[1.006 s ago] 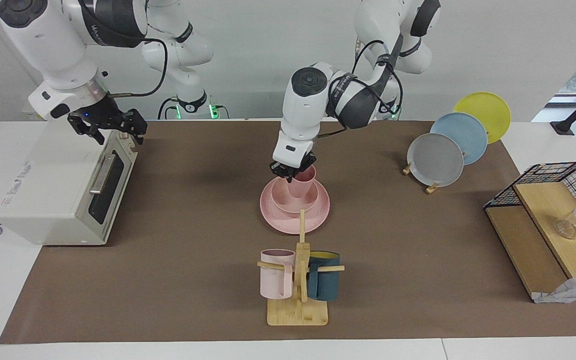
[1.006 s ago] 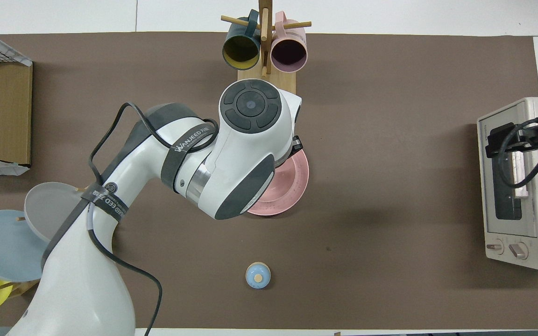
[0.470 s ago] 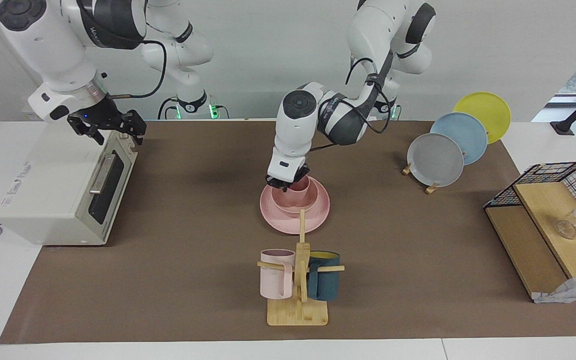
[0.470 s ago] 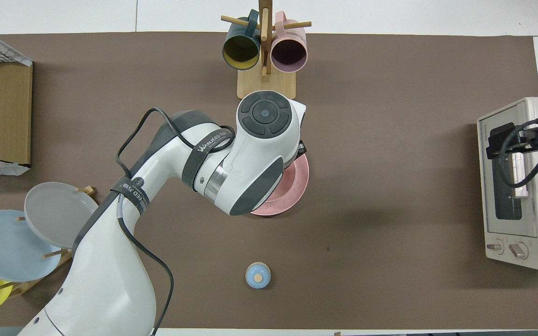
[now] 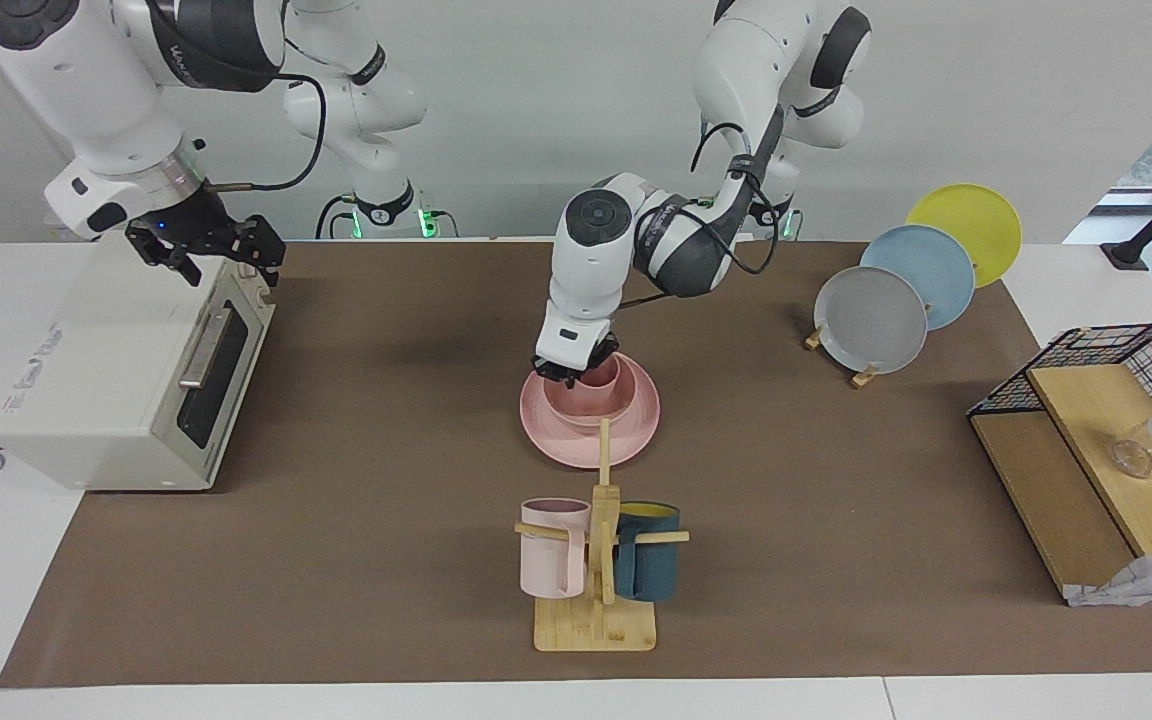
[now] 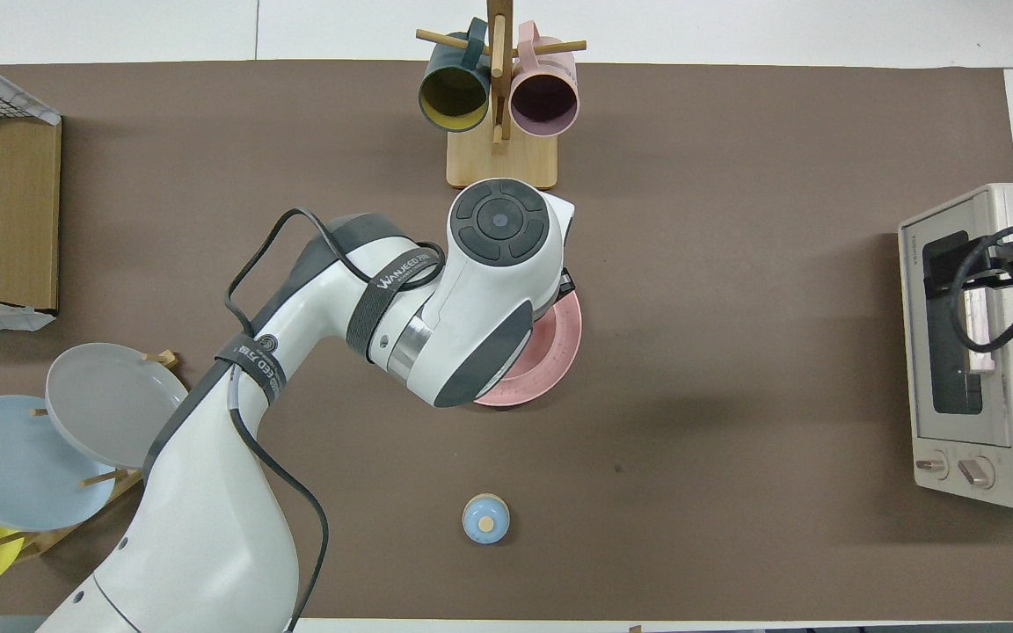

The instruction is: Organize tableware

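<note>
Matte pink cup [image 5: 600, 374] set in the round bowl [image 5: 588, 400] on the wide flat plate [image 5: 590, 410], mid-table.

The left gripper [image 5: 575, 368] is down at the cup's rim, fingers closed on it. The wooden mug rack [image 5: 596, 560] stands farther from the robots, apart from the plate. The right gripper [image 5: 204, 247] waits, fingers spread, over the boxy white toaster oven [image 5: 126, 370].

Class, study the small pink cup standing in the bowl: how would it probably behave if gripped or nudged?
The pink cup looks rigid, so it should hold shape in the left gripper. Its matte wall probably slips little. Seated in the bowl on the plate, a nudge likely tips it against the rim.
</note>
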